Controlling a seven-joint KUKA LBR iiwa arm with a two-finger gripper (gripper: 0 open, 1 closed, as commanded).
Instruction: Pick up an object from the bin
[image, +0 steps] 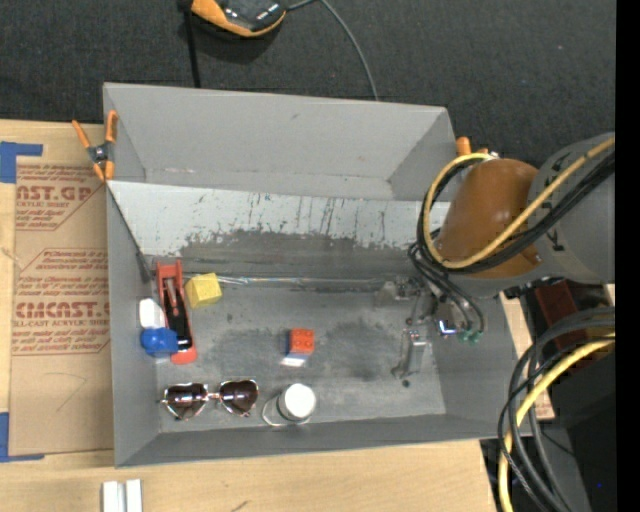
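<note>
1. Red print is carried by the cardboard sheet (50, 250) lying left of the bin (270, 150); towards its far end "CAST.GP" can be read, cut off at the left.
2. Nearer on the same sheet, "CIACAST" is printed large, with "CELL-CAST ACRYLIC SHEET" beneath.
3. The smaller red lines are too small to be read.

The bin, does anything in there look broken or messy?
Nothing looks broken or spilled. The bin has dark scratches on its back wall, just wear. The sunglasses lie flat by the front wall, next to a white cap.
</note>
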